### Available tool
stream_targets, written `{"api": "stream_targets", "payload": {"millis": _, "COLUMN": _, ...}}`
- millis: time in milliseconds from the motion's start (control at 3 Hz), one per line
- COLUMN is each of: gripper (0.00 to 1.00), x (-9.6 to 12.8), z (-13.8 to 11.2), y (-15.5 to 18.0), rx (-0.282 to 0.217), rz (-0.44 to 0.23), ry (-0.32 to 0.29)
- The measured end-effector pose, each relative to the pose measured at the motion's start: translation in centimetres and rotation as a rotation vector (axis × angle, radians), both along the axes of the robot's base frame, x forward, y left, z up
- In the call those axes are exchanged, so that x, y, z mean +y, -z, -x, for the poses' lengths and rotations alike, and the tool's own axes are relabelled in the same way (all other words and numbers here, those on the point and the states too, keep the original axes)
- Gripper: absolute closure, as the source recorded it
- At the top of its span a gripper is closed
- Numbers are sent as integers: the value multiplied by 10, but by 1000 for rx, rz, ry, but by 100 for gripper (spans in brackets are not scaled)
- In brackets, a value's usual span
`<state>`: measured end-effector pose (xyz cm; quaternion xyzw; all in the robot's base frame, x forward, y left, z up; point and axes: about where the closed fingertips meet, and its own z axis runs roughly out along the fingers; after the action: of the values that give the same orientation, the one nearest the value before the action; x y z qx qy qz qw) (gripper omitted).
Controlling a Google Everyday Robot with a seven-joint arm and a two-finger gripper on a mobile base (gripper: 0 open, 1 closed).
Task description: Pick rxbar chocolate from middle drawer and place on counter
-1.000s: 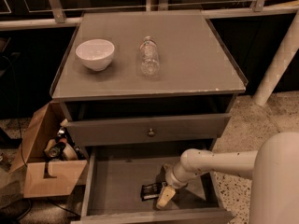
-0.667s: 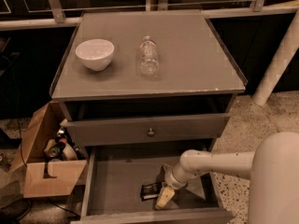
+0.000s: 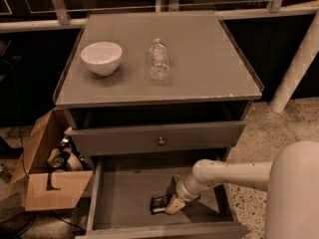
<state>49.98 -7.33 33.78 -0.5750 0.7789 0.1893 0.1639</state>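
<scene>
The rxbar chocolate (image 3: 160,203), a small flat black bar with white print, lies on the floor of the open middle drawer (image 3: 124,193), towards its front. My gripper (image 3: 172,199) reaches down into the drawer from the right on a white arm. Its pale fingertips (image 3: 174,204) are right at the bar's right end. I cannot tell whether they grip it. The grey counter (image 3: 199,59) tops the cabinet above.
A white bowl (image 3: 101,58) and a clear plastic bottle (image 3: 159,59) stand on the counter. A grey drawer front with a round knob (image 3: 161,141) hangs above the open drawer. A cardboard box (image 3: 52,168) of items sits on the floor at left.
</scene>
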Motion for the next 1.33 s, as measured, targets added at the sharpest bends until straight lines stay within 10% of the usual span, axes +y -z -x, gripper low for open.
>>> {"api": "stream_targets", "payload": {"millis": 667, "gripper": 88, "x": 0, "z": 0, "y": 0, "rx": 0, "rz": 0, "ry": 0}}
{"api": "stream_targets", "payload": {"millis": 1333, "gripper": 100, "x": 0, "z": 0, "y": -9, "rx": 0, "rz": 0, "ry": 0}}
